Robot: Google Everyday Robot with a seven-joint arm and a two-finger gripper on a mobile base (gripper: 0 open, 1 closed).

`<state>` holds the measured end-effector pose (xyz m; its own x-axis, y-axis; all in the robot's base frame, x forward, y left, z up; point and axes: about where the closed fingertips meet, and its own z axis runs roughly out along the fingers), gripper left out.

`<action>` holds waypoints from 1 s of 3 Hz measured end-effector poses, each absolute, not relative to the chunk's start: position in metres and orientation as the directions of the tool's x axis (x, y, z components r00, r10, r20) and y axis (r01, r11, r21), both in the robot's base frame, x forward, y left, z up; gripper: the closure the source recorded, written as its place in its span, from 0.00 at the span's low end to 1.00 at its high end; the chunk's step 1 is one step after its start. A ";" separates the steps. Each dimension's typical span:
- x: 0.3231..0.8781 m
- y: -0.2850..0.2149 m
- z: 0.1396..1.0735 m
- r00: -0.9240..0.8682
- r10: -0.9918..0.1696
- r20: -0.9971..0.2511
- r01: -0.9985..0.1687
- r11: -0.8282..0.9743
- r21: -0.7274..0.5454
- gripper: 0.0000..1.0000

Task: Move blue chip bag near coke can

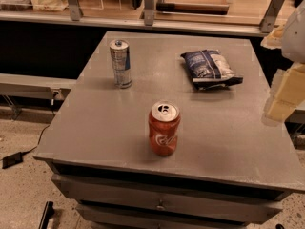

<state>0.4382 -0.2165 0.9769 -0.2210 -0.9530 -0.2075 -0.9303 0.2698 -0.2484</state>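
Grey metal table [95, 128]; pale gripper [283, 97] hangs at right edge, fully open; blue chip bag [209, 68] lies far right; coke can [164, 129] upright near centre, well apart; slim silver-blue can [121, 63] far left.

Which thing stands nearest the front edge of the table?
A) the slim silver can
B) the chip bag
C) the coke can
C: the coke can stands alone at the front, while the slim can and the chip bag sit farther back. The gripper hangs at the right edge of the view, apart from all three.
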 end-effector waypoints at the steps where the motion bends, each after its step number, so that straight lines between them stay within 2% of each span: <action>1: 0.438 -0.216 0.977 -0.221 -0.953 -0.208 -0.930 0.270 -0.249 0.00; 2: 0.468 -0.227 0.976 -0.194 -0.958 -0.213 -0.916 0.255 -0.309 0.00; 3: 0.550 -0.253 0.968 -0.163 -0.960 -0.229 -0.876 0.247 -0.414 0.00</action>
